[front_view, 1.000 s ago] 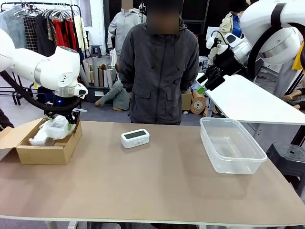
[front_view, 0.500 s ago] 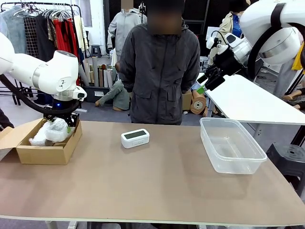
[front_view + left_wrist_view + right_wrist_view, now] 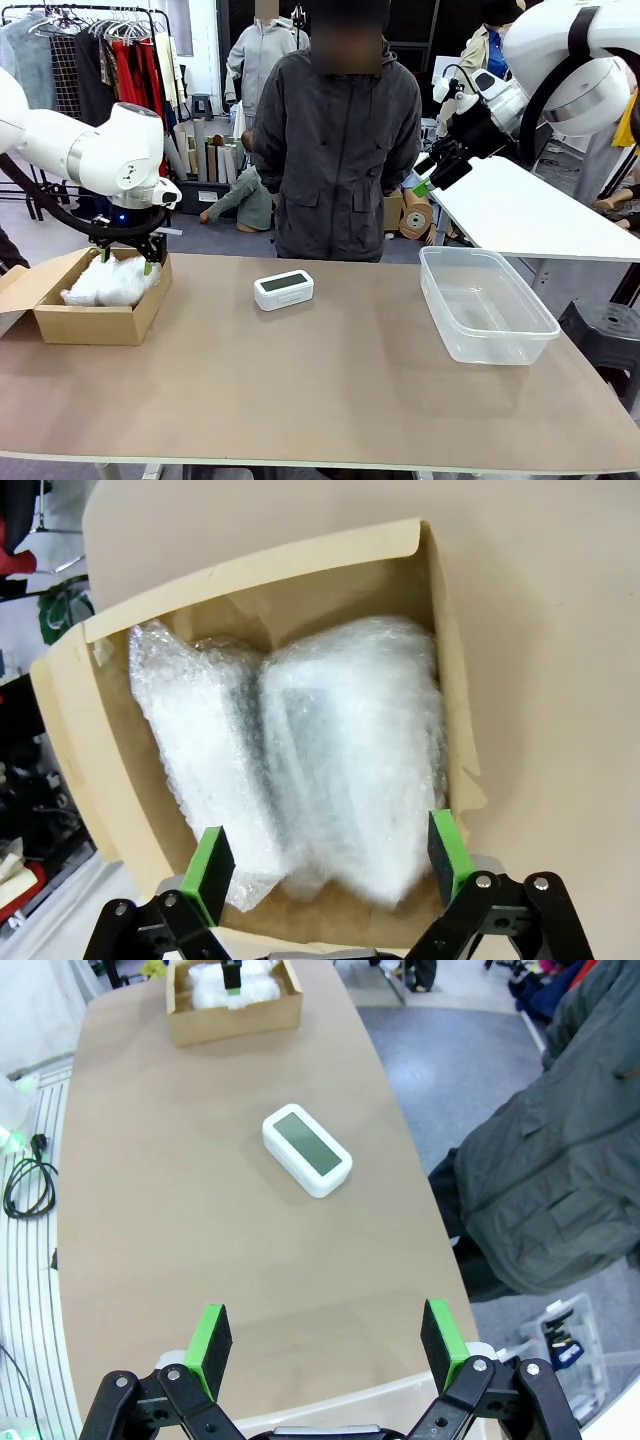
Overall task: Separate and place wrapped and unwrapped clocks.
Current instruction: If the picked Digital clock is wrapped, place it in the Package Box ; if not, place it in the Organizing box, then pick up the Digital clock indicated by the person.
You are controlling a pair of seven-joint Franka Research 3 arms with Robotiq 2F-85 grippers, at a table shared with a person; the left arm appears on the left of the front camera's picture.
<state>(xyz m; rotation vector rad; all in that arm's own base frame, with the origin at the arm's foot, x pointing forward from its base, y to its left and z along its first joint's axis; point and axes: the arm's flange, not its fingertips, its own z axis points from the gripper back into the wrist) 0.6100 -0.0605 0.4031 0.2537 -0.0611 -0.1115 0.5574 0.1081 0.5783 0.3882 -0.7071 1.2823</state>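
The left claw (image 3: 328,855) stands apart over wrapped clocks (image 3: 300,780) in a cardboard box (image 3: 250,570). The right claw (image 3: 325,1335), apart too, hangs far from the bare clock (image 3: 307,1150).

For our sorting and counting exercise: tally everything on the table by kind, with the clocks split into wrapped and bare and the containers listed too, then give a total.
Wrapped clocks: 2
Bare clock: 1
Cardboard box: 1
Clear plastic tub: 1
Total: 5
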